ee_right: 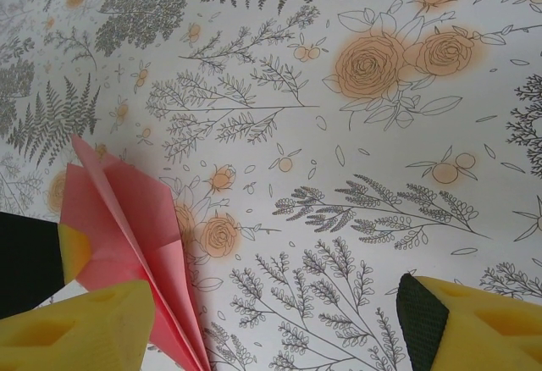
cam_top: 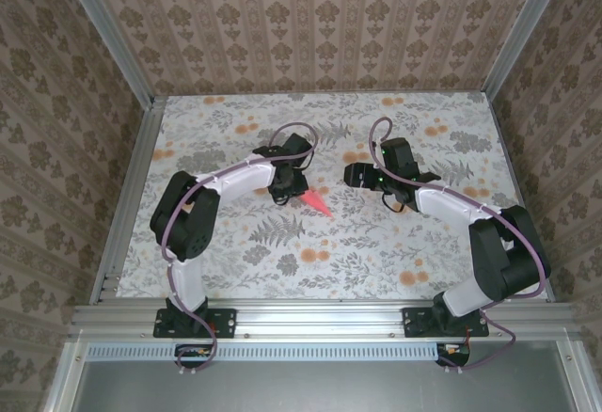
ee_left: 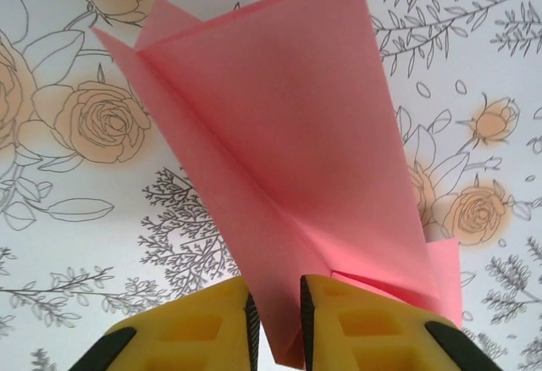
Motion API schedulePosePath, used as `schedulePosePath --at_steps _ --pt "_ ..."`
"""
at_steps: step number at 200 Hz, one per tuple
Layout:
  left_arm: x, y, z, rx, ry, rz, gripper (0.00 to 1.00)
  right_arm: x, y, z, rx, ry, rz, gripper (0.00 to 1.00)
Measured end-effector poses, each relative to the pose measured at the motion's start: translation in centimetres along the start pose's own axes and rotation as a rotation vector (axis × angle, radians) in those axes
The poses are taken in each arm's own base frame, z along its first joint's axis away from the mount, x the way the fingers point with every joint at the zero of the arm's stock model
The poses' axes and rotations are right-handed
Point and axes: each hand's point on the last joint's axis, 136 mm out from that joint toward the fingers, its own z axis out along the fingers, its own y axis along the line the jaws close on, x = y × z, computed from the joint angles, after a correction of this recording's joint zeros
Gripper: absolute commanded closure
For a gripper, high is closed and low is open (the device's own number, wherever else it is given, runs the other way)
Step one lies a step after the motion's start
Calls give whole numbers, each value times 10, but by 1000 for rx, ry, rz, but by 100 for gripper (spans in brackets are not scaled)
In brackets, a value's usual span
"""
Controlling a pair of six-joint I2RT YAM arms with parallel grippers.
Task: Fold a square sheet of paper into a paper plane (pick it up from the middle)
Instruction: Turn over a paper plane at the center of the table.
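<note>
Top external view, item one: paper plane (cam_top: pixel 316 203), pink-red, a small folded wedge at the centre of the frame on the floral tablecloth (cam_top: pixel 376 252), tapering toward lower right. Item two: left gripper (cam_top: pixel 282 189), just left of centre, at the plane's upper-left end. Item three: right gripper (cam_top: pixel 356 175), right of centre, apart from the plane, facing it across a strip of cloth.

Left wrist view: paper plane (ee_left: pixel 288 151) fans from the bottom edge to the top of the frame, with layered folds at upper left and a small flap at lower right. Left gripper (ee_left: pixel 278 303): two yellow fingers (ee_left: pixel 203 333) at bottom centre, still a little apart with paper between them, closing around the plane where its folds converge.

Right wrist view: paper plane (ee_right: pixel 127 235) at lower left, ridged, creases running toward the bottom edge. Right gripper (ee_right: pixel 271 320): yellow fingers (ee_right: pixel 76 333) in the lower left and lower right corners, spread wide, cloth between them. The lower-left finger overlaps the plane's edge in the picture; whether they touch cannot be told. A yellow pad of the left gripper sits at the left edge, against the paper.
</note>
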Motion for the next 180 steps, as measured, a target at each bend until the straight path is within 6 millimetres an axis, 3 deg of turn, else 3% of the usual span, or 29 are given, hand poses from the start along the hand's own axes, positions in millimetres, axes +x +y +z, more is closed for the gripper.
schedulePosePath --at_steps 30,66,87,111,131,156,180 --pt "-4 -4 1 21 -15 -8 100 -1 0 0 -2 -5 14 22" --pt "-9 -15 -7 75 -37 30 100 1 -3 2 -6 -22 24 19" --pt "-15 -28 -27 150 -63 80 100 2 -6 -2 4 -29 37 17" --pt "-26 -51 -55 298 -99 126 100 -9 -2 -15 0 -77 43 17" --pt "-34 -65 -67 414 -112 149 100 -15 3 -23 -16 -90 58 18" --pt "-34 -73 -64 504 -82 162 100 -11 10 -23 -51 -52 72 21" --pt "-32 -77 -47 575 -33 162 100 -4 15 -22 -68 -8 91 25"
